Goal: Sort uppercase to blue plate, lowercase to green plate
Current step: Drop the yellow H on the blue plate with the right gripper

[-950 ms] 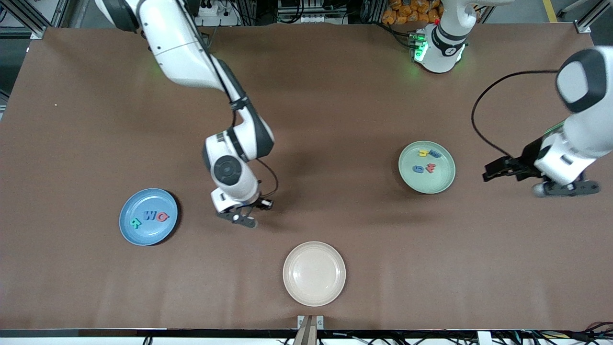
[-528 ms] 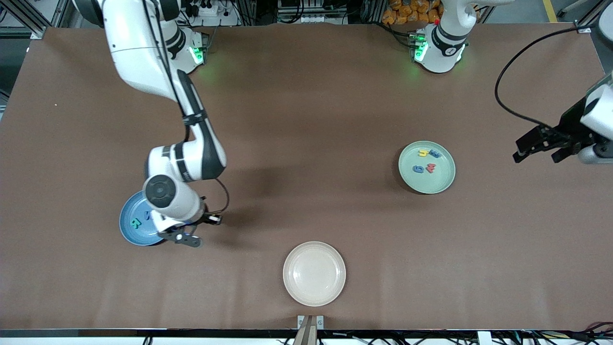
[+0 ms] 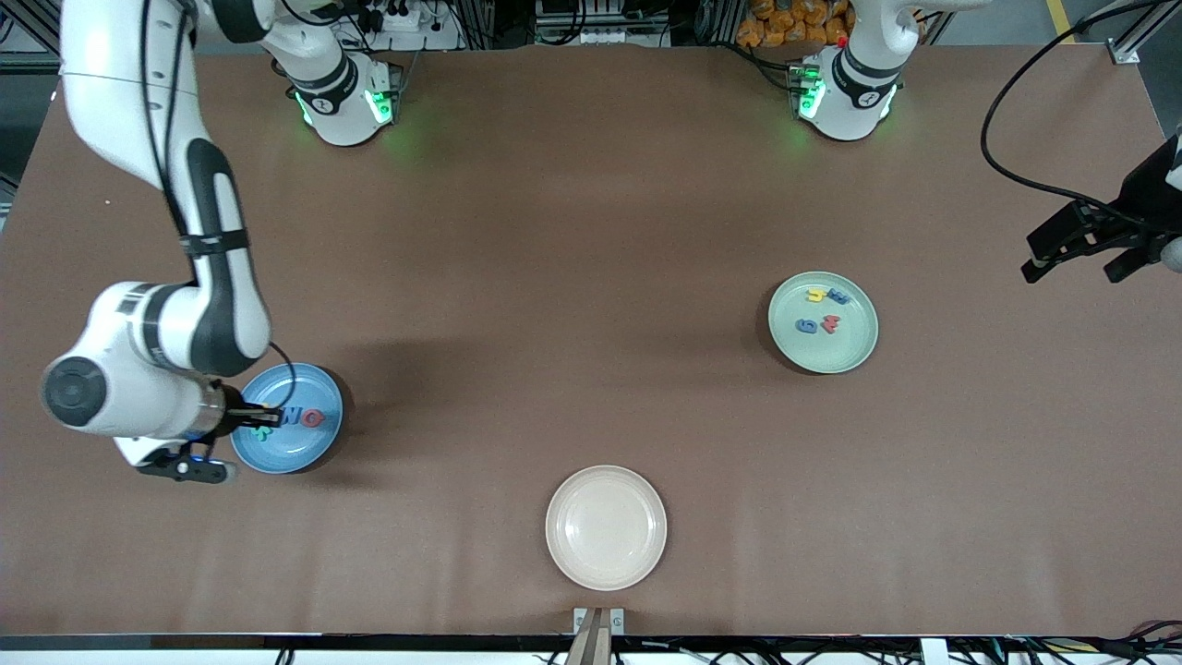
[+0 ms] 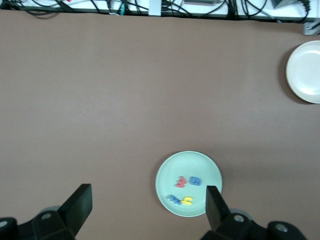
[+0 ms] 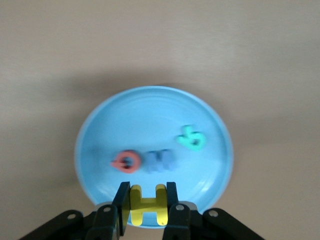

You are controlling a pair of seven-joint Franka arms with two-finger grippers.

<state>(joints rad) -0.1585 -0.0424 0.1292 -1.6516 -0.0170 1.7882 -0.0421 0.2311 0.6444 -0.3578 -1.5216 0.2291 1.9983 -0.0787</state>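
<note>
My right gripper (image 3: 261, 417) is shut on a yellow uppercase H (image 5: 148, 204) and hangs over the edge of the blue plate (image 3: 300, 453). On that plate (image 5: 100, 125) lie a red Q (image 5: 126, 162), a blue W (image 5: 160, 161) and a teal R (image 5: 190, 138). The green plate (image 3: 831, 356) holds the lowercase letters: yellow h (image 3: 816, 296), blue m (image 3: 838, 296), blue g (image 3: 807, 325) and a red letter (image 3: 831, 323). My left gripper (image 3: 1071, 272) is open and holds nothing, high over bare table toward the left arm's end, and its wrist view looks down on the green plate (image 4: 200, 165).
A cream plate (image 3: 606, 526) with nothing on it sits near the table's front edge, between the two coloured plates; it also shows in the left wrist view (image 4: 305, 72). Brown table surface lies all around the plates.
The right arm has swung from the middle of the table to the blue plate, carrying the H. The left arm has drawn back toward its end of the table, still open.
</note>
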